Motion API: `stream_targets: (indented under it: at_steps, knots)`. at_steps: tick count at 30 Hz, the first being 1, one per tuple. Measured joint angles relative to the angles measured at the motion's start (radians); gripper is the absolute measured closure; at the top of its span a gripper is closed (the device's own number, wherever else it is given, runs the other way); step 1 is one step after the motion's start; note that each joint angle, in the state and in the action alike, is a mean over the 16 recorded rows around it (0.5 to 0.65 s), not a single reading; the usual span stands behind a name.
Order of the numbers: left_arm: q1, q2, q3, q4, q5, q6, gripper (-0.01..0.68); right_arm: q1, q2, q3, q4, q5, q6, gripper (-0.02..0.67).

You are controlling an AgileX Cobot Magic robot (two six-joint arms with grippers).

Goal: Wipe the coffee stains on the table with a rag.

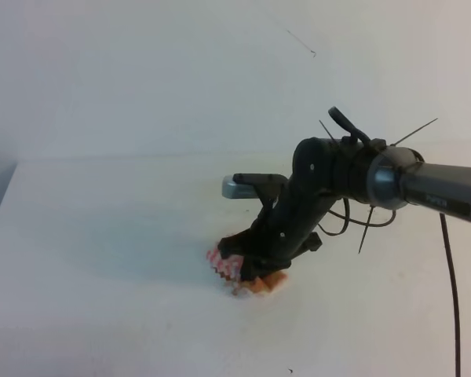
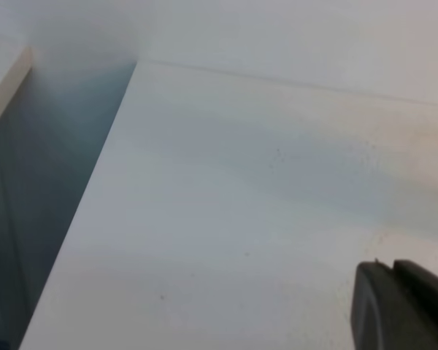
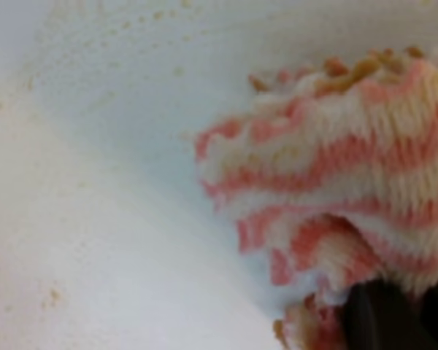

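On the white table, near its middle, lies the rag, bunched up, pink-and-white striped with an orange patch at its right. My right gripper points steeply down and is shut on the rag, pressing it onto the tabletop. The right wrist view shows the rag close up, with a dark fingertip on its lower edge. The coffee stains are hidden as a blotch; only faint tan droplets speckle the table. Just a dark corner of my left gripper shows, above bare table.
The table's left edge drops into a dark gap beside a wall. A pale wall rises behind the table. The right arm's black cable hangs down at the far right.
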Motion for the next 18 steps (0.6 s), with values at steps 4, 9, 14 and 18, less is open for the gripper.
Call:
stream_targets:
  at_steps: [4, 9, 14, 18]
  knots:
    - [0.000, 0.000, 0.000, 0.000, 0.000, 0.000, 0.674, -0.029, -0.003, 0.001, -0.027, 0.016, 0.010, 0.608]
    - [0.000, 0.000, 0.000, 0.000, 0.000, 0.000, 0.674, -0.076, -0.019, 0.020, -0.040, 0.021, 0.011, 0.608]
    - [0.000, 0.000, 0.000, 0.000, 0.000, 0.000, 0.674, -0.125, -0.066, 0.092, -0.058, -0.033, 0.011, 0.608]
    - [0.000, 0.000, 0.000, 0.000, 0.000, 0.000, 0.674, -0.169, -0.130, 0.192, -0.073, -0.117, 0.011, 0.611]
